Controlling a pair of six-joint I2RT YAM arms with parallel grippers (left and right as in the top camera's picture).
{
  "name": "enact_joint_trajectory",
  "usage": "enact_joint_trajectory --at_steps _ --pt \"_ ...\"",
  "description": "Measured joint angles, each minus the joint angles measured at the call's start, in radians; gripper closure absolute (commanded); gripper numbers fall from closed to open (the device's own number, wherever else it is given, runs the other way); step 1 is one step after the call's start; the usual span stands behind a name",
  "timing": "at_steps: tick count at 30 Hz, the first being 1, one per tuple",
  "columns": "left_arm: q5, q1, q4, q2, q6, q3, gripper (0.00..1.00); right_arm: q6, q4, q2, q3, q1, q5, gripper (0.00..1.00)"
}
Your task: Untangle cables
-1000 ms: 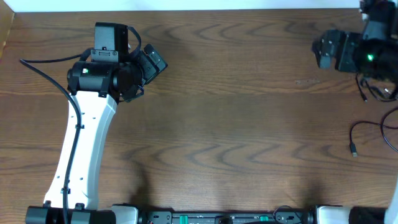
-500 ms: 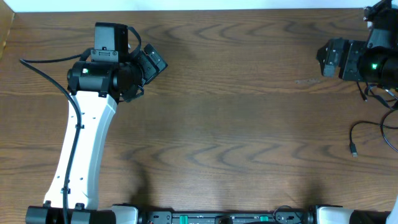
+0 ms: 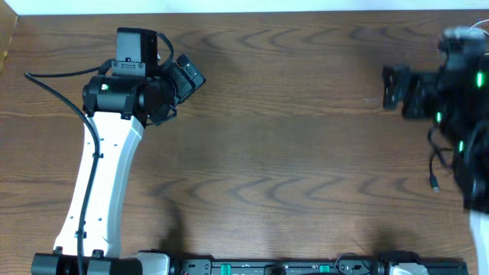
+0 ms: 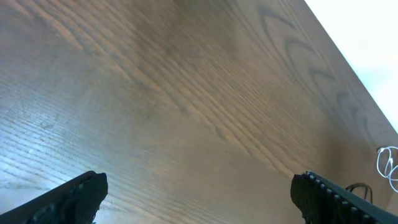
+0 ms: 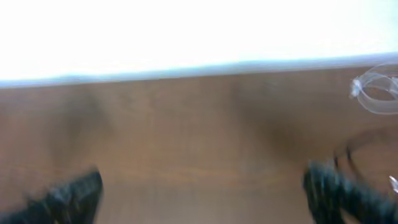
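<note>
The cables lie by the right edge of the bench (image 3: 290, 153).

Overhead, only the black cable (image 3: 432, 162) shows plainly. It is a thin loop ending in a small plug (image 3: 434, 184), and it runs in under the blurred right arm (image 3: 467, 122). I cannot pick out the white one here. The right gripper (image 3: 396, 92) hangs near that loop, on the side of the far right corner, with its jaws spread wide and nothing between them. The left gripper (image 3: 186, 79) is well apart, over the far left of the bench, equally wide and empty.

In the left wrist view, the two fingers frame bare wood. Far off by the right edge sit a small loop of the white cable (image 4: 388, 163) and a sliver of the black.

The right wrist view is smeared. The white cable curls near the far edge, and a black arc lies just nearer, beside the right-hand finger.

The step in hand looks like the right arm's approach for a first grip. To do it well, let the arm settle and come down over a single strand where black and white lie apart. Take the strand near its plug end rather than mid-loop. Bring the left gripper across to pin the other cable before pulling.
</note>
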Motion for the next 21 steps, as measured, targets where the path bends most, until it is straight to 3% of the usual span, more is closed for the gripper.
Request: enact_joint_trajectory --at_steps 9,15,21 --pt "0.0 0.0 0.001 0.0 0.0 0.0 0.01 0.0 0.487 -0.597 -0.72 0.0 0.078 0.01" --pt "0.0 0.0 0.0 0.0 0.0 -0.001 0.01 0.024 0.692 -0.835 -1.072 0.0 0.088 0.01" --pt "0.0 0.0 0.001 0.0 0.0 -0.001 0.01 0.047 0.804 -0.982 -1.282 0.0 0.094 0.01"
